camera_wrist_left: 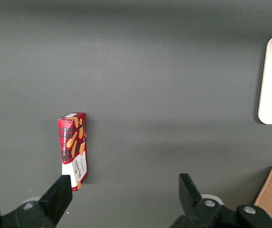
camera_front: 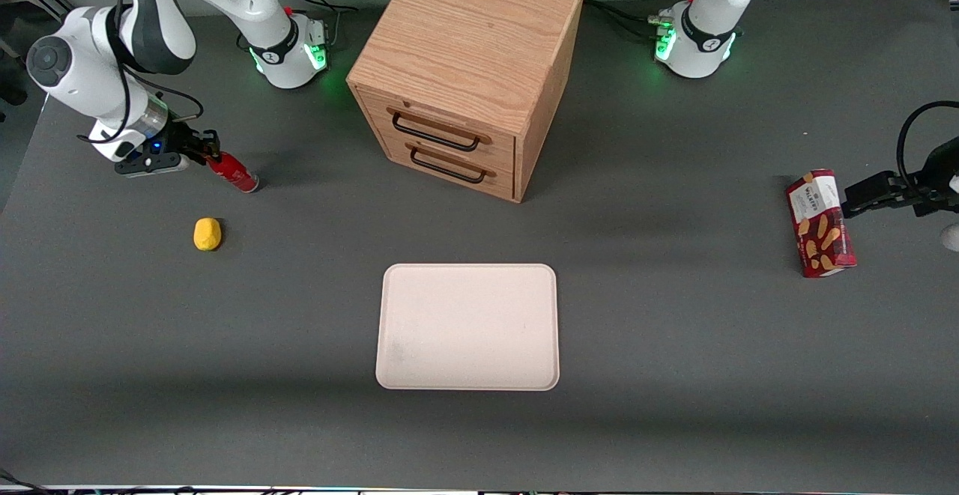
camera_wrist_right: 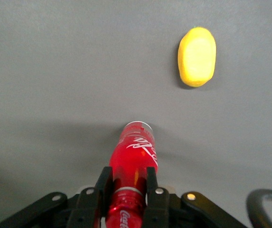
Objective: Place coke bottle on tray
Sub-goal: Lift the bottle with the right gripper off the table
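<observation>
You are holding the coke bottle [camera_front: 233, 173] in the gripper [camera_front: 201, 152] at the upper left of the front frame, toward the working arm's end of the worktop [camera_front: 674, 375]. In the right wrist view the fingers [camera_wrist_right: 103, 183] are closing on the bottle's upper body just below the neck, with the base pointing away from the gripper [camera_wrist_right: 126, 185]. The bottle [camera_wrist_right: 133, 166] is tilting, its base low against or just above the worktop; contact cannot be confirmed. The step in hand appears to be the lift and carry. You are advised to raise the bottle clear before travelling, since a dragging base could twist it in so narrow a grasp. The yellow lump [camera_front: 207, 234] is lying near the bottle and nearer the front camera; you should be passing above it. The tray [camera_front: 468, 326] is sitting at lower centre of the front frame, well apart, in front of the wooden drawer cabinet [camera_front: 468, 68]. Aim for its bare middle and lower fully before releasing.
</observation>
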